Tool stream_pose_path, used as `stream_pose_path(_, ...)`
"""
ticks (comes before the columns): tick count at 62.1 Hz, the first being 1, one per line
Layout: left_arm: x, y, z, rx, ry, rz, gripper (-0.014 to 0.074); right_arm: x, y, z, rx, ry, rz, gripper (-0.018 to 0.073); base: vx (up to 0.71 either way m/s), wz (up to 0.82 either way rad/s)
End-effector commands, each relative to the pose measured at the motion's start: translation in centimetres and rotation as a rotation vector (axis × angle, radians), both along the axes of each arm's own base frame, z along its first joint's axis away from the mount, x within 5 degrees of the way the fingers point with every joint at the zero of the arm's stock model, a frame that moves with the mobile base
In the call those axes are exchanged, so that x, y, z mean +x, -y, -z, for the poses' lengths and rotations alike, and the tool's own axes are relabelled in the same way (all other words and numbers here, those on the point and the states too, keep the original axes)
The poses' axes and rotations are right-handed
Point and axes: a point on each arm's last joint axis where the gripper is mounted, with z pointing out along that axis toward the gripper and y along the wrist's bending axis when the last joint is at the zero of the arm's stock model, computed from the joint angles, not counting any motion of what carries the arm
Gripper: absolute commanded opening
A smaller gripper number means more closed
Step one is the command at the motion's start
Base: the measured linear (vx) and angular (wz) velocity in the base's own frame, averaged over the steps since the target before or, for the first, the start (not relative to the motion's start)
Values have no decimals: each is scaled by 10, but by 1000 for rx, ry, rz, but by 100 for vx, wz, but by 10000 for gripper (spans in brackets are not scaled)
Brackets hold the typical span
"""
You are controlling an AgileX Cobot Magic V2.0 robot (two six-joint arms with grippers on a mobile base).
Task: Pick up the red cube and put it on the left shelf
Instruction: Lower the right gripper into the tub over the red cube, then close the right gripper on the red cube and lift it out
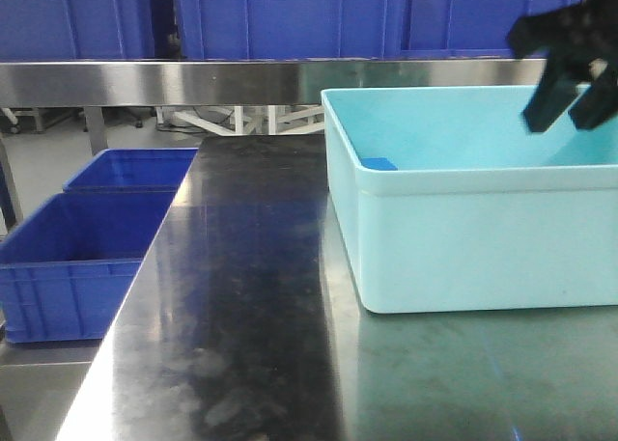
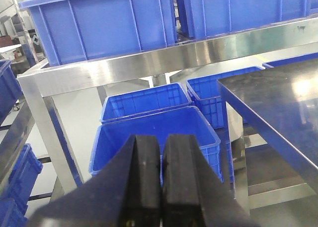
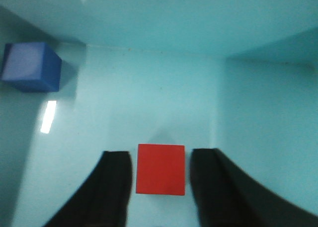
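The right gripper [image 3: 160,157] is open, its jaws still above the red cube [image 3: 160,169], so nothing is gripped yet. The cube sits on the floor of the pale tub [image 1: 463,238], well apart from the blue block [image 3: 32,67] in the far corner. It looks rigid, light and smooth-faced, so it should take a firm, square pinch on its two opposite side faces. The right arm reaches down into the tub from above. The left gripper [image 2: 161,177] is closed on nothing, held beside the counter [image 1: 241,316] and facing the shelf [image 1: 193,82].
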Motion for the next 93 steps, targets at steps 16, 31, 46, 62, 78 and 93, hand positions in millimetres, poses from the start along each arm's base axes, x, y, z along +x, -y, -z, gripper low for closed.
stream_pose_path(16, 1, 0, 0, -13, 55, -1, 102, 17, -6, 6, 3, 28, -7, 575, 0, 0)
stream_pose_path(31, 1, 0, 0, -13, 55, -1, 102, 25, -7, 25, -7, -16, -7, 575, 0, 0)
stream_pose_path(46, 1, 0, 0, -13, 55, -1, 102, 31, -9, 43, -17, -63, -7, 574, 0, 0)
stream_pose_path(62, 1, 0, 0, -13, 55, -1, 102, 34, -9, 26, -5, -5, -6, 159, 0, 0)
stream_pose_path(78, 1, 0, 0, -13, 55, -1, 102, 10, -4, -47, 45, 246, -4, 29, 0, 0)
stream_pose_path(93, 1, 0, 0, -13, 55, -1, 102, -57, 12, -117, 100, 542, 5, 26, 0, 0)
